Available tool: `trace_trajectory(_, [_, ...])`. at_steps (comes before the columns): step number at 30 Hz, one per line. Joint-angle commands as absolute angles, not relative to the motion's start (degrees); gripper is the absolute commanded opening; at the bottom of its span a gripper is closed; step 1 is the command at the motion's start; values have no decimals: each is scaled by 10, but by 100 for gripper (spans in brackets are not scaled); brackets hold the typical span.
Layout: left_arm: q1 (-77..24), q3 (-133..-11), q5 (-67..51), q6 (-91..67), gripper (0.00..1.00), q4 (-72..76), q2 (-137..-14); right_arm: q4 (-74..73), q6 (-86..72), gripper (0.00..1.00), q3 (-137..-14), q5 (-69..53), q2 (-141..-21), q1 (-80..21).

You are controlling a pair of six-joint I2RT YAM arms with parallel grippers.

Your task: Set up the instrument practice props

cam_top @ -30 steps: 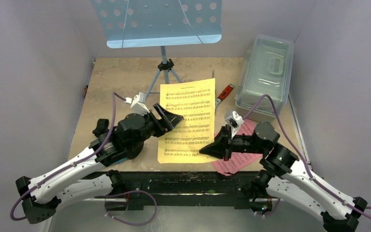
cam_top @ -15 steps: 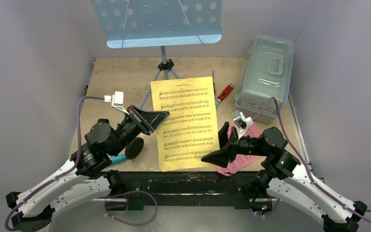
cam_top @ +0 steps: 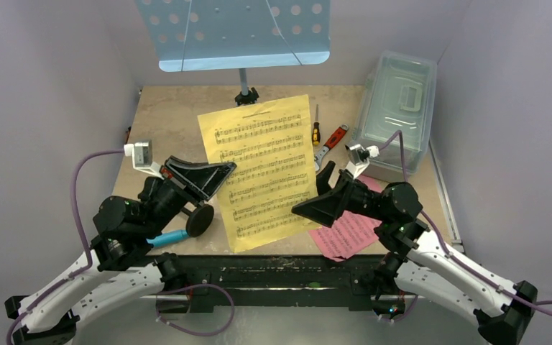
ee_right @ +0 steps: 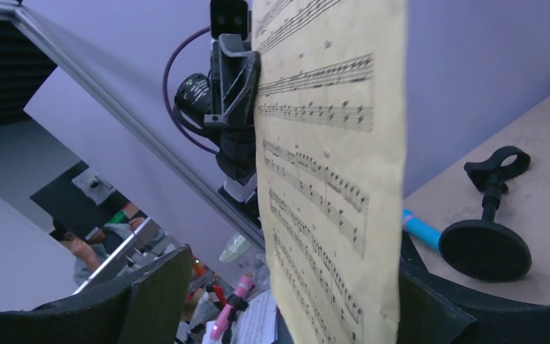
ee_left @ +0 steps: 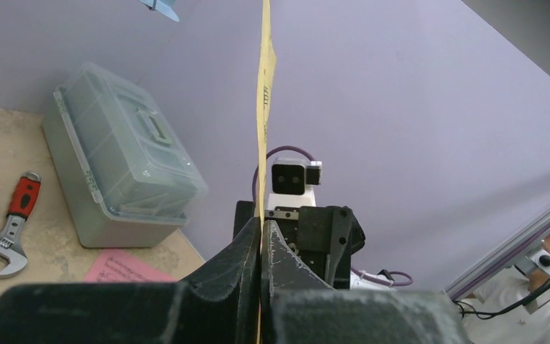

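My left gripper (cam_top: 219, 172) is shut on the left edge of the yellow sheet-music page (cam_top: 262, 169) and holds it up off the table, tilted. From the left wrist the page (ee_left: 265, 86) shows edge-on, pinched between the closed jaws (ee_left: 261, 229). My right gripper (cam_top: 307, 208) stands open at the page's lower right edge; the page (ee_right: 329, 165) hangs between its wide-apart fingers (ee_right: 150, 294). The light blue music stand (cam_top: 237, 32) is at the back. The pink page (cam_top: 345, 233) lies flat at front right. The black mic stand (cam_top: 200, 219) and cyan microphone (cam_top: 167, 237) sit under the left arm.
A clear lidded box (cam_top: 395, 108) stands at the back right. A screwdriver (cam_top: 315, 129) and a red-handled wrench (cam_top: 330, 140) lie beside it, just right of the raised page. Purple walls close in the table on three sides.
The left gripper shut on the yellow page and raised it up and leftward off the table. The right gripper opened and let go of the page, drawing back slightly.
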State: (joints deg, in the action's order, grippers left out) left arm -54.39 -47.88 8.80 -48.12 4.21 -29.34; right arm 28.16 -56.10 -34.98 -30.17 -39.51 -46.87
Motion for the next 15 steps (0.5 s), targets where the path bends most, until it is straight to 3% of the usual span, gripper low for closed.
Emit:
trace_trajectory(1, [-541, -495, 50, -456, 0, 73, -301, 369, -657, 86, -362, -308, -418, -439])
trace_trajectory(9, [-542, -478, 50, -466, 0, 102, -302, 582, -750, 68, -303, -362, -453, -401])
trace_trajectory(12, [-541, -485, 45, -463, 0, 111, -317, 625, -757, 57, -297, -370, -470, -401])
trace_trajectory(14, [-541, -493, 37, -459, 0, 108, -331, 645, -752, 40, -299, -371, -479, -400])
trace_trajectory(15, [-542, -503, 38, -455, 0, 95, -342, 647, -751, 21, -302, -372, -482, -400])
